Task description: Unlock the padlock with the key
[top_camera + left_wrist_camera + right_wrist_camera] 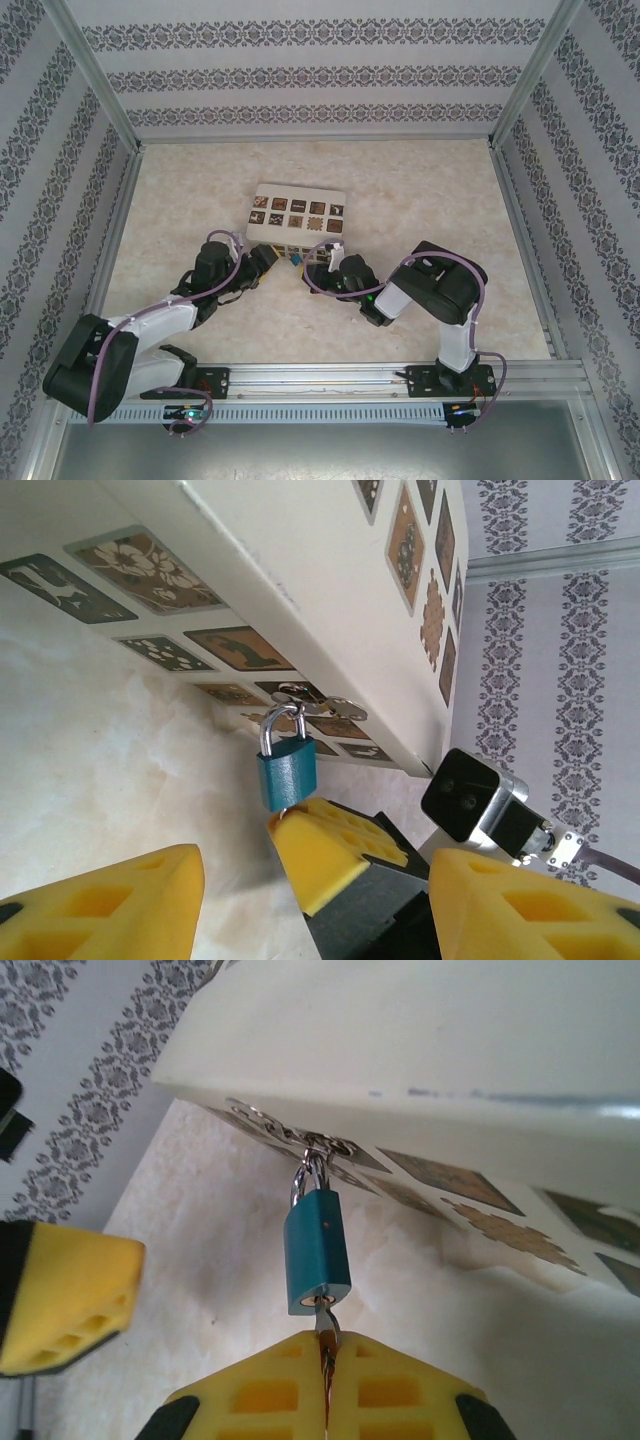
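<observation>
Small blue-bodied padlock point(317, 1250) with a thin silver shackle hangs from a metal hasp point(325, 1146) on the near face of the cream box with brown patterned tiles point(297, 213). It is mid-table, between the two arms. The shackle is not yet sprung.

Right gripper point(325, 1360) is clenched on the small silver key point(325, 1322), whose blade sits in the keyhole on the lock's underside. Left gripper point(266, 258) is just left of the lock, yellow pads point(110, 900) spread, grasping nothing.

Step in hand, as I judge it: turning the key. The lock looks free to swing, so the left pads ought to pinch the blue body first. Then roll the right wrist about the key's own axis with no sideways pull, or the blade may bind or slip out.

No brand, label or lettering legible on lock, key or box. The tiles carry pictures only.
</observation>
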Tool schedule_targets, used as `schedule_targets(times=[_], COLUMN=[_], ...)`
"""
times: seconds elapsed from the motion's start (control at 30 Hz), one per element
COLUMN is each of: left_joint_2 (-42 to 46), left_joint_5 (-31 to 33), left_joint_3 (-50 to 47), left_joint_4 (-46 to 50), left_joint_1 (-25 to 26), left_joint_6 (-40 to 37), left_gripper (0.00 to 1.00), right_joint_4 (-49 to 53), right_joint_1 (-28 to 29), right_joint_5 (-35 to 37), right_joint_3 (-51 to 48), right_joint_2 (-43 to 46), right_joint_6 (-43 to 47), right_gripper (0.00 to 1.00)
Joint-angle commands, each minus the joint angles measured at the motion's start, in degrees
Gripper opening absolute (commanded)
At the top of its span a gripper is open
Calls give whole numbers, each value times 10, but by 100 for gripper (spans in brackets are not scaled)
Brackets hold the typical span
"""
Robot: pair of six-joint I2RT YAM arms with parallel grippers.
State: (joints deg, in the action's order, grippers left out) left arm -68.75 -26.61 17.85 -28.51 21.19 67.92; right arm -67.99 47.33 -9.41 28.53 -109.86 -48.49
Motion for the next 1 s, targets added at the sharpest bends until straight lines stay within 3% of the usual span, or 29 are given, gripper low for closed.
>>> schedule_targets(times=[0.0,0.33,0.97], left_joint_2=[-18,-66,-206], left_joint_5=[-12,-32,-62], left_joint_3=[-5,17,39], left_joint_4=[-64,-88,-239], left_joint_1=[-8,-7,13], left_joint_6=[17,20,62], left_gripper=[58,56,46], right_joint_4=[-1,1,14], right_joint_1=[7,10,10], right_joint_5=[4,5,3], right_joint_3=[-5,2,10], right_joint_2=[10,6,7], right_joint_6=[-59,-80,-80], right_gripper=[0,0,0])
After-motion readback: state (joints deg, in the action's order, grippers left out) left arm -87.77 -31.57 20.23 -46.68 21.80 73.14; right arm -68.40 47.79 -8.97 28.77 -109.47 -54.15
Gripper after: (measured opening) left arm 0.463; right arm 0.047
